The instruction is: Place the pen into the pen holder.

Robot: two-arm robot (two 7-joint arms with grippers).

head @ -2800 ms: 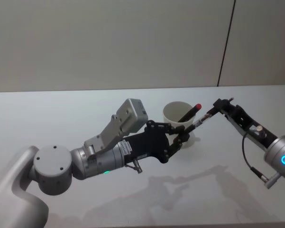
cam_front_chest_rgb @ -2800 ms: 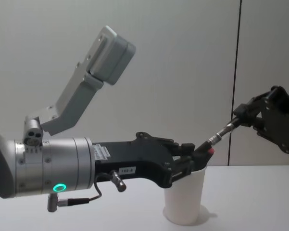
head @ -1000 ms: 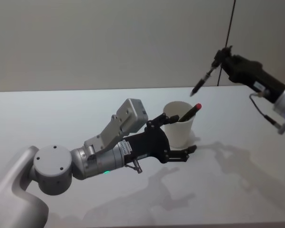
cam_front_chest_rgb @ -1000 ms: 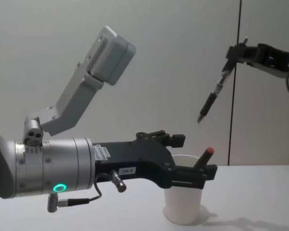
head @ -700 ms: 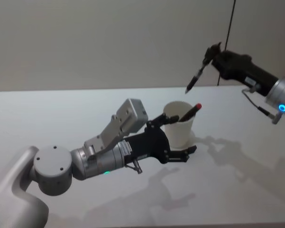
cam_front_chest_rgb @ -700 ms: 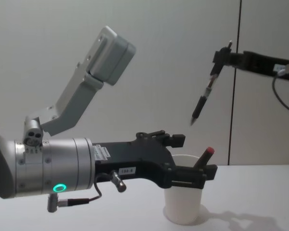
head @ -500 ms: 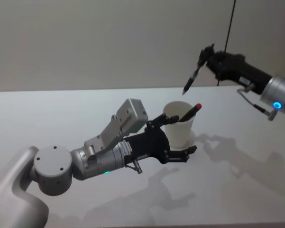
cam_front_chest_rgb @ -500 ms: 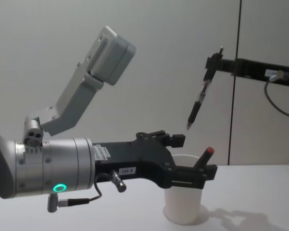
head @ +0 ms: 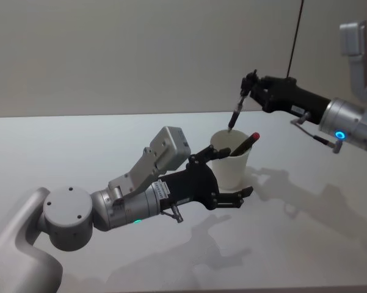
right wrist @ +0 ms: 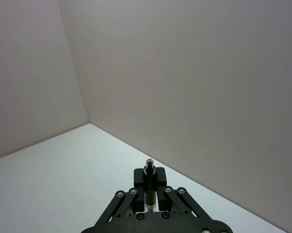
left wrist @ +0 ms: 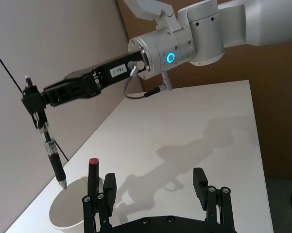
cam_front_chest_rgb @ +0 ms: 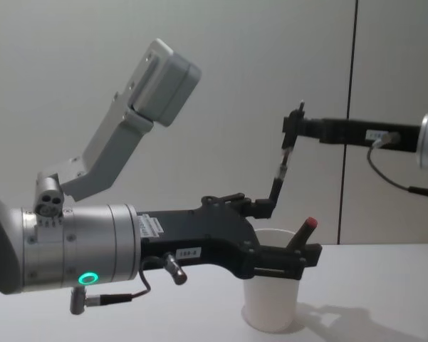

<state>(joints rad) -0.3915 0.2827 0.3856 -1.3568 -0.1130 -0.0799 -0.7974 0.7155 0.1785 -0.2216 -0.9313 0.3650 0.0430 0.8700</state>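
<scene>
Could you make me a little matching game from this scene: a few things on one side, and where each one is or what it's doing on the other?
Things:
1. black pen
2. red-capped pen
3. left gripper
4. pen holder

States:
A. leaning inside the cup, cap above the rim
B. standing on the white table
C. jaws open beside the cup
D. hanging tip-down over the cup's rim, held in the right gripper

Pairs: 1-D, 2-A, 3-C, 4-B

labels on left arm and right arm | too small to read
</scene>
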